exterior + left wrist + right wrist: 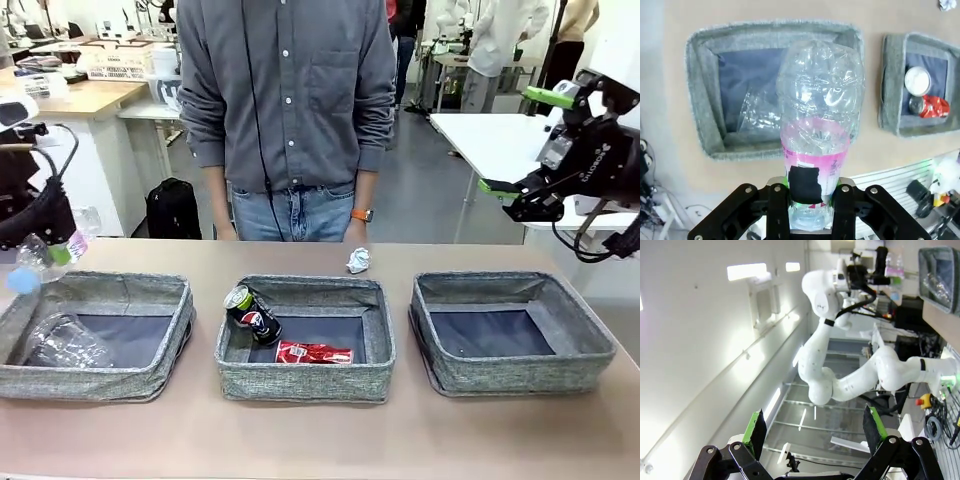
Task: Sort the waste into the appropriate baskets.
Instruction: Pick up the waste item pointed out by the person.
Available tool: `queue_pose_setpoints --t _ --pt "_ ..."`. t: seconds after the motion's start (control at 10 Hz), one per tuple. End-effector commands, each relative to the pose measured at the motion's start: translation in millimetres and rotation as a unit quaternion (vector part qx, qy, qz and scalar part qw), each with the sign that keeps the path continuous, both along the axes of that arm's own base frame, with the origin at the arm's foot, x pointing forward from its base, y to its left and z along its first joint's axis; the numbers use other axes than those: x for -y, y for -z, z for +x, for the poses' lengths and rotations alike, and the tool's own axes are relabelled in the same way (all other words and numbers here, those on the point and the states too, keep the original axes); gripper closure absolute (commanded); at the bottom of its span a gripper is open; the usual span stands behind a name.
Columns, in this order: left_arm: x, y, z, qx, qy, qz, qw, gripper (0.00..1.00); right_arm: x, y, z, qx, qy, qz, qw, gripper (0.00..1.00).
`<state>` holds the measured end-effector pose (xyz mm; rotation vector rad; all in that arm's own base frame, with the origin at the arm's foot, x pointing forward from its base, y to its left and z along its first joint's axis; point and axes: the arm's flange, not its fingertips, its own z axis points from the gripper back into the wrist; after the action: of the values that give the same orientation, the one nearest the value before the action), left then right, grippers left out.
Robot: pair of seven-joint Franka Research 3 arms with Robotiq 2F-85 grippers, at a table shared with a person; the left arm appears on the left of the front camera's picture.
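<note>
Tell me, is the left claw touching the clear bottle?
Touching. In the left wrist view, the left claw is shut on the clear bottle, pressing both its sides.

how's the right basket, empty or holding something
Empty: in the front view the right basket shows a bare dark bottom, with nothing lying in it.

Bright even room light; ceiling lamps (746, 271) glare, wrist views bend at edges.
</note>
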<state>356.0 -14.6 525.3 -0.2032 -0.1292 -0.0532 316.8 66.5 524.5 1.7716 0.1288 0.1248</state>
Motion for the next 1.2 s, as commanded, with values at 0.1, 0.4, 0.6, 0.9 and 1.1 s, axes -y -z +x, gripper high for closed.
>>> queue_pose_setpoints --t 0.1,0.4,0.6,0.9,1.1 --pt "0.0 0.0 0.0 0.0 0.0 0.0 1.0 0.79 -1.0 -3.7 -0.7 0.002 0.002 0.013 1.0 0.0" --pt "164.3 -40.8 7.8 -0.024 -0.003 -0.1 0.995 0.79 -1.0 -3.7 -0.7 0.002 0.002 0.013 1.0 0.0" --pt "274.7 -86.1 -16.3 0.008 0.067 -0.038 0.997 0.79 -1.0 -3.7 -0.7 0.002 0.002 0.013 1.0 0.0" --pt "303.8 -154.6 -33.0 -0.026 0.129 -0.046 0.99 0.79 -1.0 -3.7 -0.7 0.002 0.002 0.013 1.0 0.0" --pt "330.7 -109.8 -62.4 0.02 0.106 -0.04 0.993 0.79 -1.0 -3.7 -0.7 0.002 0.002 0.013 1.0 0.0"
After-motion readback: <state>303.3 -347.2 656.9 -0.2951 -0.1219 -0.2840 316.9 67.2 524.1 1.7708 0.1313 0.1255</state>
